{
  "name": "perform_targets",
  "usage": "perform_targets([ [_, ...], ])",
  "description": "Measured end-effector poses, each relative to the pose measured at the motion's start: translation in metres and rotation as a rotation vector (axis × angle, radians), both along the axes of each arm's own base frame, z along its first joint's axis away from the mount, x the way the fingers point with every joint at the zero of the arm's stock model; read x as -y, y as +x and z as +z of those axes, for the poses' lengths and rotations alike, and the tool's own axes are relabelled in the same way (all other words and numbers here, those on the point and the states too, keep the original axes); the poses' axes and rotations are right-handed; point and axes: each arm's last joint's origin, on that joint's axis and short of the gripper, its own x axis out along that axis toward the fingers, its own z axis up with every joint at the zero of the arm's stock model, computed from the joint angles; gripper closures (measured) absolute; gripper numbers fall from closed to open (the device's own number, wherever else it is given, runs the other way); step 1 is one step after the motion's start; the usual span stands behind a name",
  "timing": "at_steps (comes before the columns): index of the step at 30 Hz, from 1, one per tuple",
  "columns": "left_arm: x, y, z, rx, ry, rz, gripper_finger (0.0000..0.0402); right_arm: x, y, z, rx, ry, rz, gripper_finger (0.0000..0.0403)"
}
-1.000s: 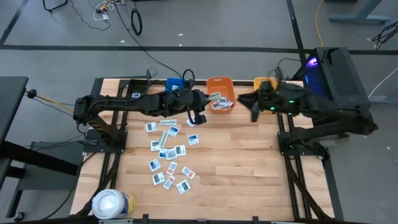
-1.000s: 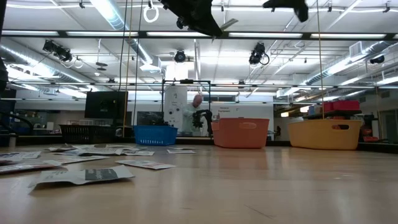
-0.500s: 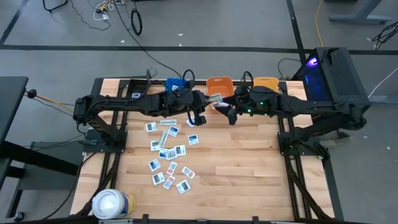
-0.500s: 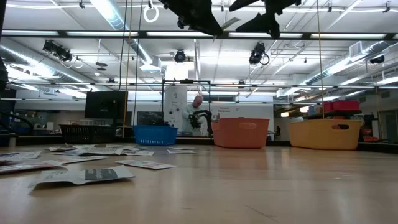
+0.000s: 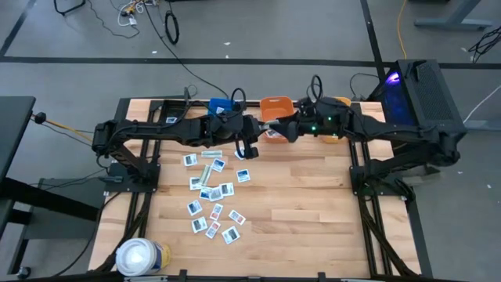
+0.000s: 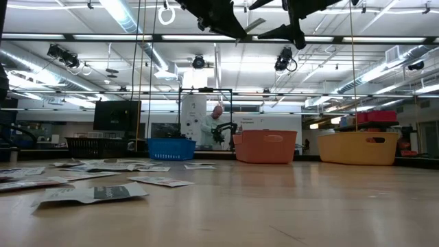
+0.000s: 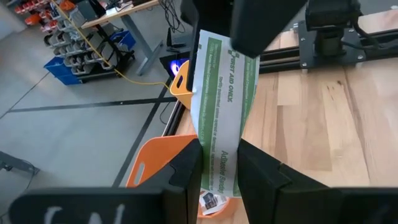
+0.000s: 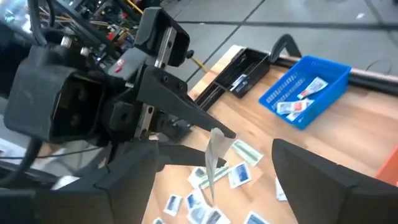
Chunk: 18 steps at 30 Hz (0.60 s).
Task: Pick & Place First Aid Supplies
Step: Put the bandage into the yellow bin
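My left gripper point(image 5: 261, 129) is up in the air by the orange bin point(image 5: 275, 104), shut on a long pale green first aid strip point(image 7: 222, 106). My right gripper point(image 5: 280, 130) faces it from the table's right, open wide. Its fingers point(image 8: 323, 177) stand on either side of the strip's free end point(image 8: 214, 155) without touching it. Several small white packets point(image 5: 211, 188) lie flat on the wood at the table's middle left. More lie in the orange bin and in the blue bin point(image 8: 308, 93). My left gripper pinches the strip's near end point(image 7: 219, 163) between its two fingers. They come nearly level from the table's left and lie along the strip. The strip sticks out past the fingertips toward my right gripper, lifted clear above the orange bin's edge.
The blue bin point(image 5: 221, 105), the orange bin and a yellow bin point(image 5: 335, 104) stand in a row along the far edge. A large white tub point(image 5: 141, 256) stands at the near left corner. Bare wood lies at the table's near right.
My right gripper has come from the far right toward the table's left and a little down, up to my left gripper. On the way it rolled and opened wide, and its fingers now stand around the strip's free end. The strip has stayed where it was.
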Motion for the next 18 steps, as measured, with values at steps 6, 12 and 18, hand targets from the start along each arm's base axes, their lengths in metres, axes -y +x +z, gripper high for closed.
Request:
perform_targets([
  [6,0.0000,0.0000,0.0000,0.000,0.000,0.000,0.0305,0.0086,-0.0023,0.0001,0.015,0.064,0.030,0.0101],
  [12,0.0002,0.0000,0.0000,0.000,-0.001,-0.004,0.0305,0.0079,-0.0023,0.0001,0.016,0.075,0.060,0.0135],
  [18,0.0003,-0.0003,-0.0009,-0.010,-0.002,-0.004,0.0305,0.0079,-0.0026,-0.0010,0.006,0.079,0.060,0.0169],
])
